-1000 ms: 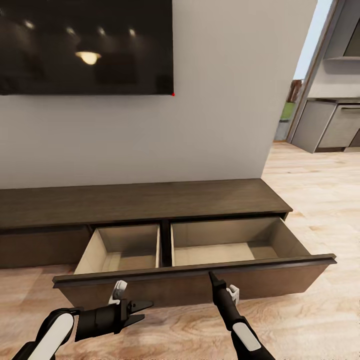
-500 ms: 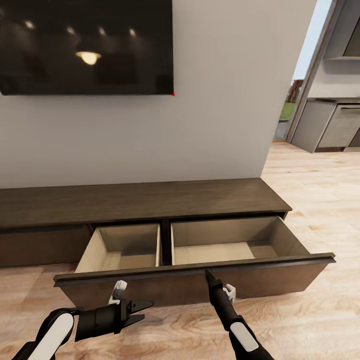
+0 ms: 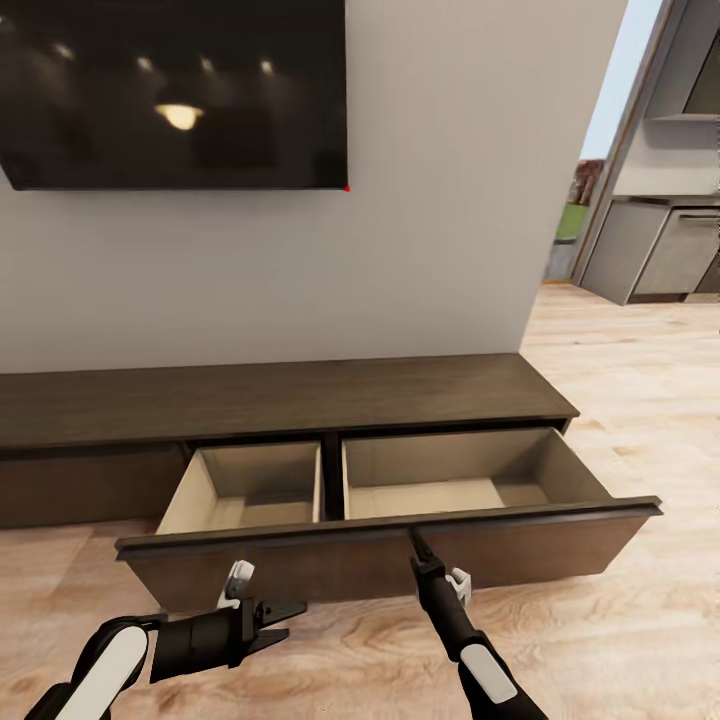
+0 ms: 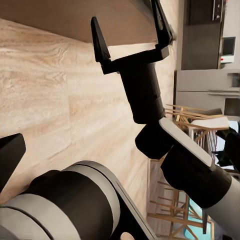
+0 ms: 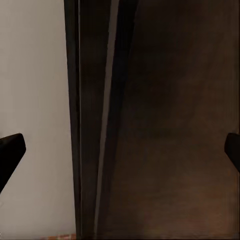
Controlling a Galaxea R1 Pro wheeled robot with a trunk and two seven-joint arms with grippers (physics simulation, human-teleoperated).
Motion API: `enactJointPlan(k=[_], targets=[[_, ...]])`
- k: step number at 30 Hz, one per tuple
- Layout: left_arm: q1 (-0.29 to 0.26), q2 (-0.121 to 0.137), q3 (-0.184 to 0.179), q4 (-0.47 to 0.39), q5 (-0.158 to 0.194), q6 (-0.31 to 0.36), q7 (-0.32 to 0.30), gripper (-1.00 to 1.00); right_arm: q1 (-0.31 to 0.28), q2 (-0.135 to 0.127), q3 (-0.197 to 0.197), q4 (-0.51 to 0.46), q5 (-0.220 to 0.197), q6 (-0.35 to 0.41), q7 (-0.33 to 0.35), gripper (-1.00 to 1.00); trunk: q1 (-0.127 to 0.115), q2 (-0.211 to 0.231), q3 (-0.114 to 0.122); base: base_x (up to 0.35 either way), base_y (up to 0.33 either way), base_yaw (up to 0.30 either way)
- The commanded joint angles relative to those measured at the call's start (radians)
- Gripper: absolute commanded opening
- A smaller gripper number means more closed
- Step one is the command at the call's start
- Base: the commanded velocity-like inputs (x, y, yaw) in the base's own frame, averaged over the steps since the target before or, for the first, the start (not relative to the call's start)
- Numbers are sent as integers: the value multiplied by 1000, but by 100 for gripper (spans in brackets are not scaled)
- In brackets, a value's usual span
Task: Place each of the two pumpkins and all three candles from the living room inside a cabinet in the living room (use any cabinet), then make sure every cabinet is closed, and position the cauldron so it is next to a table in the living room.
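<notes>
The cabinet (image 3: 280,400) is a long low dark-brown unit against the wall. Its wide drawer (image 3: 300,565) stands pulled out, showing two pale compartments (image 3: 250,490) whose visible floors are bare; the front panel hides their near parts. My right gripper (image 3: 412,538) is open, its tips against the top of the drawer front, as the left wrist view (image 4: 127,20) also shows. In the right wrist view the gripper (image 5: 120,150) spans the dark panel (image 5: 175,125) at close range. My left gripper (image 3: 285,620) hangs open, low before the drawer, holding nothing. Pumpkins, candles and cauldron are out of view.
A dark TV screen (image 3: 170,90) hangs on the wall above the cabinet. At the right, an opening leads to grey kitchen cupboards (image 3: 660,250). Light wood floor (image 3: 620,640) stretches right of the drawer. Chairs and a table (image 4: 200,120) stand behind my arms.
The drawer is about as far out as before and I have backed away a little, with my right gripper moving forward against its front. The left arm has stayed put.
</notes>
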Motion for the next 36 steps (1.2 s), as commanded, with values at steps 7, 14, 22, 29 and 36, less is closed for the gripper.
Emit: enactJointPlan(k=[7,14,22,29,36], targets=[[-1,1,-1,0,-7,1,-7,100,-1,-1,11,0,-10,14,-2,100,-1,0,-1,-155,0,0],[-1,1,2,0,-9,1,-3,100,-3,-4,62,-7,-10,20,-8,100,-12,21,9,-11,0,0],[-1,2,3,1,-17,2,1,100,-30,-2,122,-3,-11,78,-19,100,-43,77,34,0,0,0],[-1,2,2,2,-18,2,1,100,-22,-178,152,-8,-9,669,-173,100,-70,126,56,0,0,0],[-1,2,1,2,-19,2,2,100,-20,-293,147,-5,-13,725,-187,100,-96,175,78,0,0,0]])
